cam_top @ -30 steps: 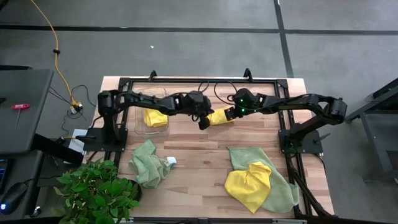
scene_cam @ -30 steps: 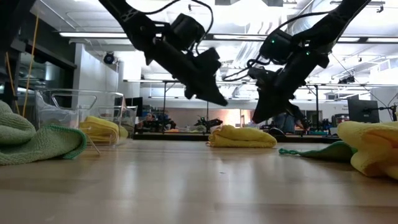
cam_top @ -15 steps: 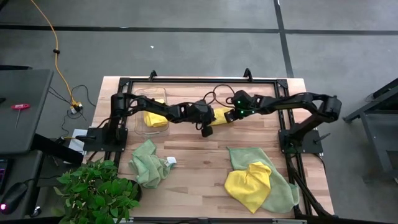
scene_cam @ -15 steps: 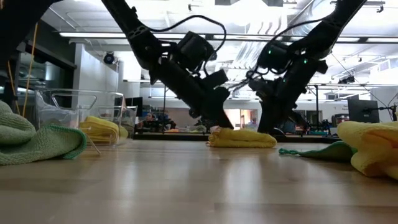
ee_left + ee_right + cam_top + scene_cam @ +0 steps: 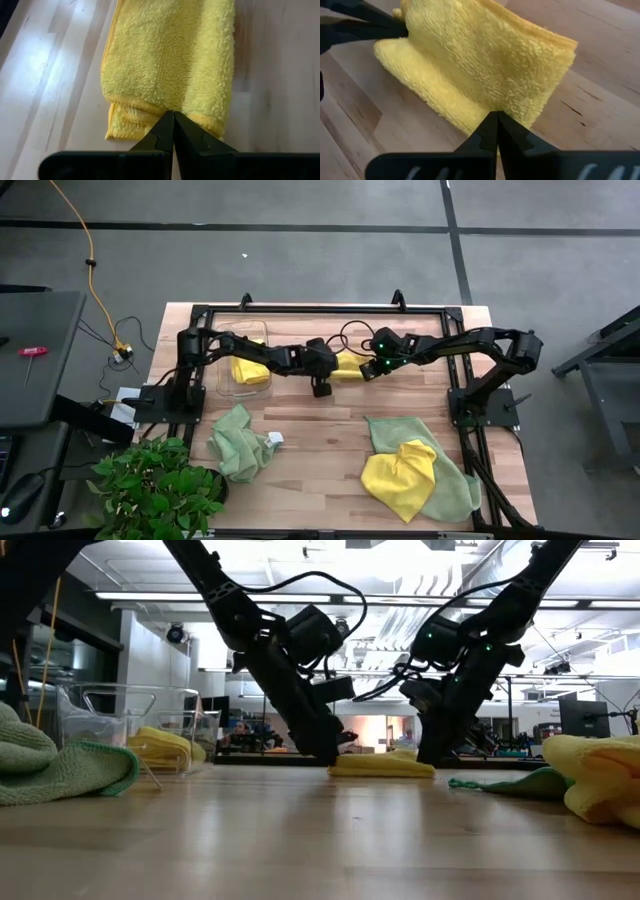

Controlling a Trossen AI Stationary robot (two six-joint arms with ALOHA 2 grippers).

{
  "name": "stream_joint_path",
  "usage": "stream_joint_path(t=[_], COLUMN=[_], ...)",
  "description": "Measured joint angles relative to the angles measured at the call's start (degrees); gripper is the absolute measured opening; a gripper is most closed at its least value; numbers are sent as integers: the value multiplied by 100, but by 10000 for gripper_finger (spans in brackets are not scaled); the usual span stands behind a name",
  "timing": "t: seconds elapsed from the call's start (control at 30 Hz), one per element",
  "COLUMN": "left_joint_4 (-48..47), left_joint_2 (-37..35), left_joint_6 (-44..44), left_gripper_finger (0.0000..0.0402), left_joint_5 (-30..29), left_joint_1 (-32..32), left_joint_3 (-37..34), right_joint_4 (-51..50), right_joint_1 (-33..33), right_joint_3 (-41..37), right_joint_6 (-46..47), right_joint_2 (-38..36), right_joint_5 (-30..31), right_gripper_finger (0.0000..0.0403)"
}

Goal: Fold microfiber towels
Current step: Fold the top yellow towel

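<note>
Wooden table [image 5: 330,435] — both fingers on folded yellow towel [image 5: 347,364]

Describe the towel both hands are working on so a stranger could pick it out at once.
On the wooden table, look toward the far edge, just right of the clear plastic bin. Between the left hand and the right hand lies a yellow towel. Unlike the loose yellow and green towels nearer the front, it is folded into a compact bundle and touched at both ends.
</note>
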Motion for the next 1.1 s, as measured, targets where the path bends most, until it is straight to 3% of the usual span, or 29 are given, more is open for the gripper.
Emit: stream_joint_path(t=[0.43,0.57,0.7,0.87,1.1], left_joint_4=[-195,159,209,99,39], left_joint_2=[-846,-967,-831,-660,-295], left_joint_6=[418,618,360,-63,-383], left_gripper_finger=[0,0,0,0,0], left_joint_5=[-159,-177,-100,104,271], left_joint_1=[68,234,446,534,346], left_joint_3=[-31,-24,-22,-22,-26], right_joint_4=[98,219,199,412,470], right_joint_1=[-28,166,579,948,986], right_joint_3=[-2,-2,-2,-2,-2], right_joint_6=[-106,-101,-107,34,597], right_joint_2=[-652,-757,-529,-240,4], right_joint_5=[-50,-456,-487,7,529], right_gripper_finger=[0,0,0,0,0])
